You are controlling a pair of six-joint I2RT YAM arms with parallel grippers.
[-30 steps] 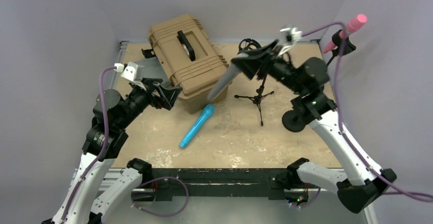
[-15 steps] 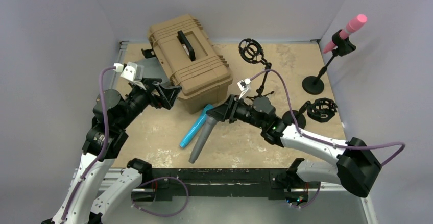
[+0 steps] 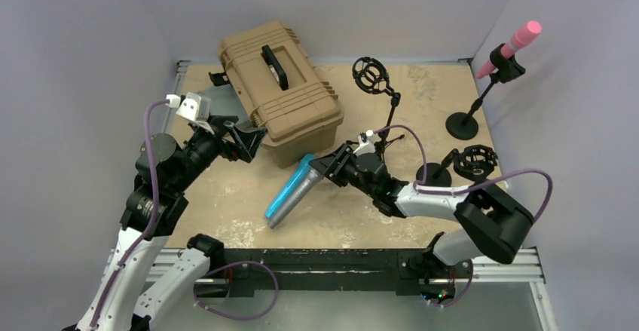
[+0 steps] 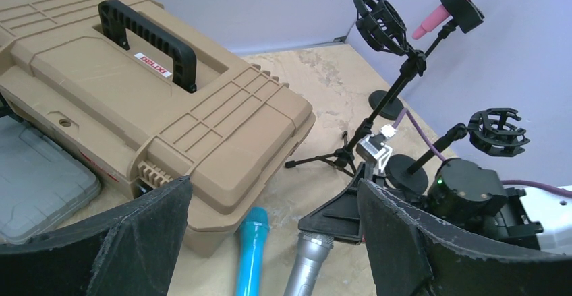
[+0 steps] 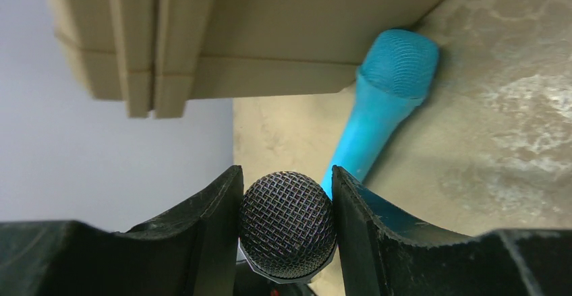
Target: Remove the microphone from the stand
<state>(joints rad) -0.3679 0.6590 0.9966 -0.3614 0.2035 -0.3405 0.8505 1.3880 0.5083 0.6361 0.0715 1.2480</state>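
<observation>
On the worktop (image 3: 429,90), just in front of the tan case (image 3: 279,90), what are the right jaws doing? (KL)

Clamping on the grey microphone (image 3: 292,206) at its head end. The wrist view is showing the mesh head (image 5: 288,225) sitting between both fingers (image 5: 202,242). The handle is pointing toward the near-left. (MR)

Is it lying down? (KL)

It is sitting low, alongside the blue microphone (image 3: 295,174) and just to its right, the 2 running nearly parallel. Cannot tell whether it is touching the worktop or the blue one. (MR)

Where is it sitting relative to the stands? (KL)

Well apart from all 3. The tripod stand (image 3: 392,108) with its ring mount (image 3: 371,75) is standing behind the right arm (image 3: 437,195). The short round-base stand (image 3: 475,161) is standing to the right. The far-right stand (image 3: 461,125) is carrying a pink microphone (image 3: 520,41), which is tilting upward. (MR)

Left jaws? (KL)

Standing wide apart, gripping nothing, hovering beside the case's near-left corner, near a grey lidded box (image 4: 40,181). Their camera is looking across the case handle (image 4: 145,36) toward the right arm. (MR)
</observation>
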